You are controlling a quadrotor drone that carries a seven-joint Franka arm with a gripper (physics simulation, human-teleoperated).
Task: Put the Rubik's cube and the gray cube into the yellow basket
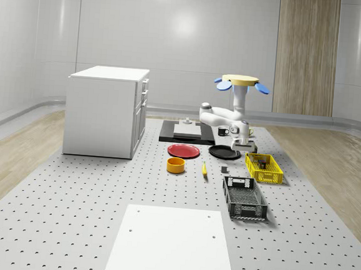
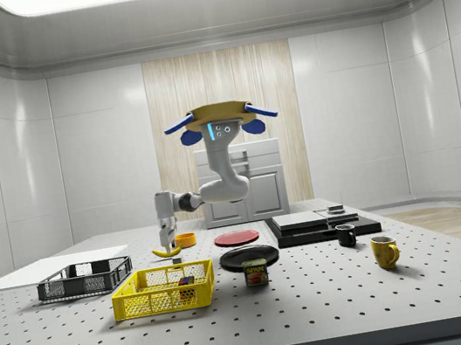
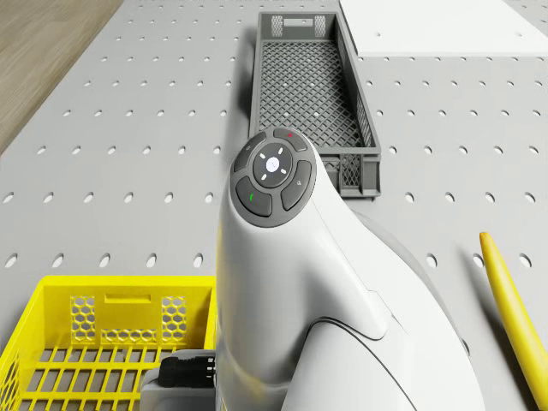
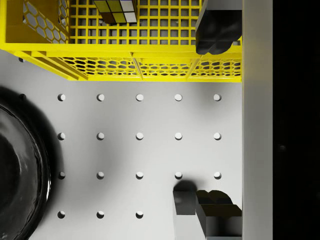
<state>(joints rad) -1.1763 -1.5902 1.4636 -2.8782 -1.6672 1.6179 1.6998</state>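
The drone (image 1: 241, 81) hovered above the counter (image 1: 86, 215), over its far right part near the black plate (image 1: 224, 152). Its arm reached down and the jaws (image 4: 215, 117) hung spread and empty above bare counter between that plate and the yellow basket (image 1: 264, 168). The Rubik's cube (image 4: 116, 10) lay inside the basket. The gray cube (image 4: 184, 201) sat on the counter just outside the basket, beside 1 fingertip (image 4: 218, 210). A dark crate (image 1: 244, 198) stood nearer, a banana (image 1: 204, 169) to its left.
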